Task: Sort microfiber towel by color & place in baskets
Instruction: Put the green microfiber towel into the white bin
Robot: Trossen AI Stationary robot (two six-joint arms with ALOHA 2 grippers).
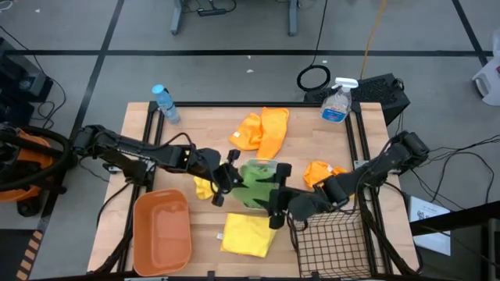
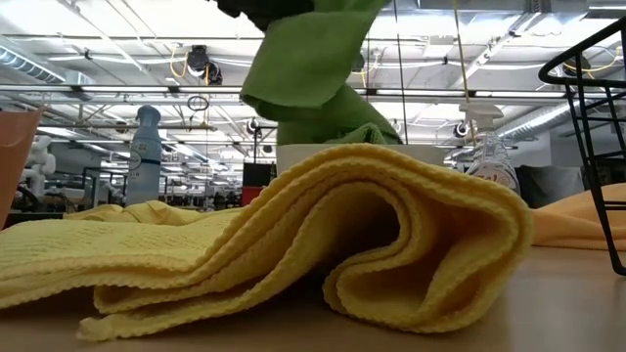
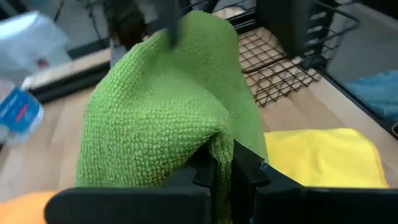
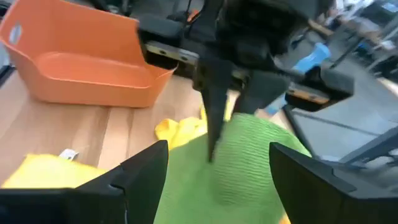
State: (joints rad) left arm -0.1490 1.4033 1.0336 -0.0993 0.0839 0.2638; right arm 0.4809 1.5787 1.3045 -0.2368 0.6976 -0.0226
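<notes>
Towel, green (image 1: pixel 256 181), at table centre, lifted above white bin (image 2: pixel 342 150). Left gripper (image 1: pixel 226 181) pinches its left edge, fingers (image 3: pixel 214 171) pressed together on cloth. Right gripper (image 1: pixel 275 212) at towel's right side, fingers (image 4: pixel 143 171) spread wide, cloth between them.

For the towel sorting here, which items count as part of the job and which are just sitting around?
Job items:
- green towel, pinched by left gripper
- right gripper, open beside it
- yellow towel
- orange towels
- orange tub
- white bin
- black wire basket

Lying about:
- water bottle
- spray bottle
- black box
</notes>
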